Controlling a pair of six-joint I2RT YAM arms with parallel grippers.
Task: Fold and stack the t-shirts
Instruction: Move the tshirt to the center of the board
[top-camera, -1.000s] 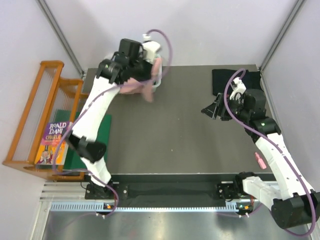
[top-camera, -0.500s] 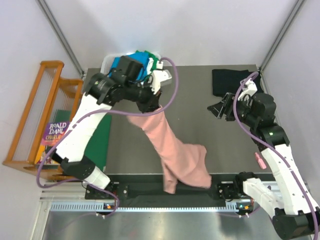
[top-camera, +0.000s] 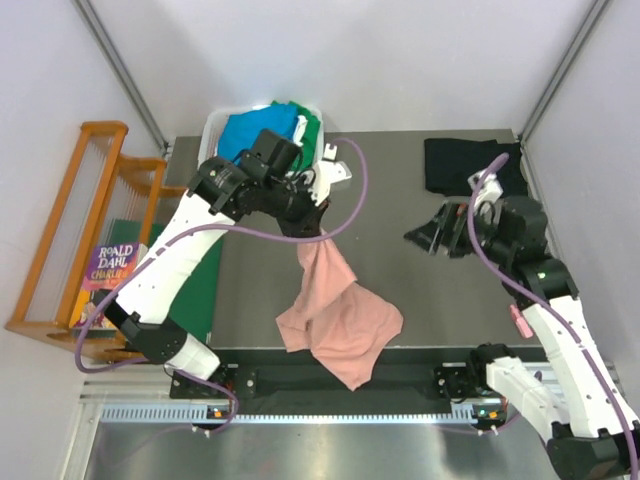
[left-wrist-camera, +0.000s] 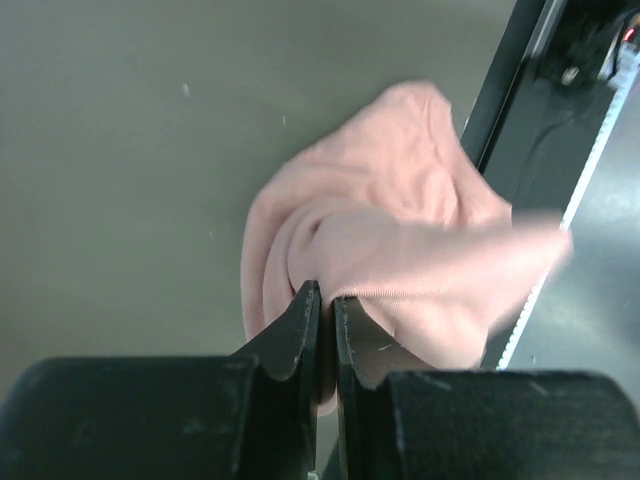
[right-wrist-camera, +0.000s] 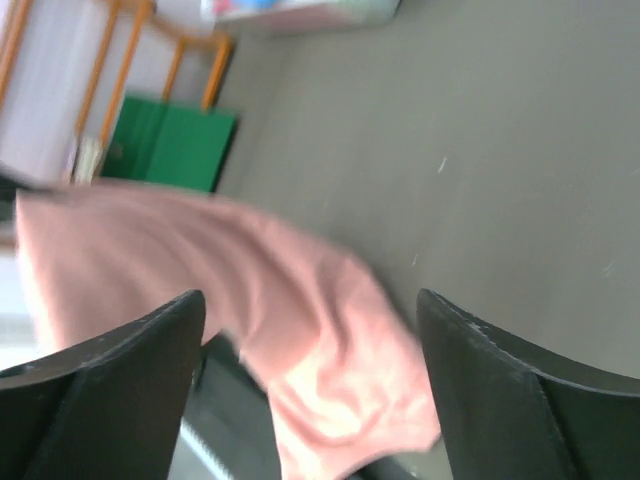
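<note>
While the left gripper (left-wrist-camera: 322, 295) pinches the dusty-pink t-shirt (top-camera: 340, 320) — its lower end heaped on the table (top-camera: 400, 180) — the right gripper (top-camera: 428, 232) hovers, fingers spread wide.

Soft pink cloth shirt (top-camera: 335, 315); matt grey table (top-camera: 400, 270); wooden rack (top-camera: 60, 240).

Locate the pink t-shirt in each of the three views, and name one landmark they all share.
Top external: the pink t-shirt hangs from the left pincer at centre, its lower part heaped at the near edge of the grey table top.
Left wrist: centre to right, pinched in the shut left pincer at bottom.
Right wrist: blurred, left to lower centre, beyond the open right pincer.
Shared landmark: the grey table top.
</note>
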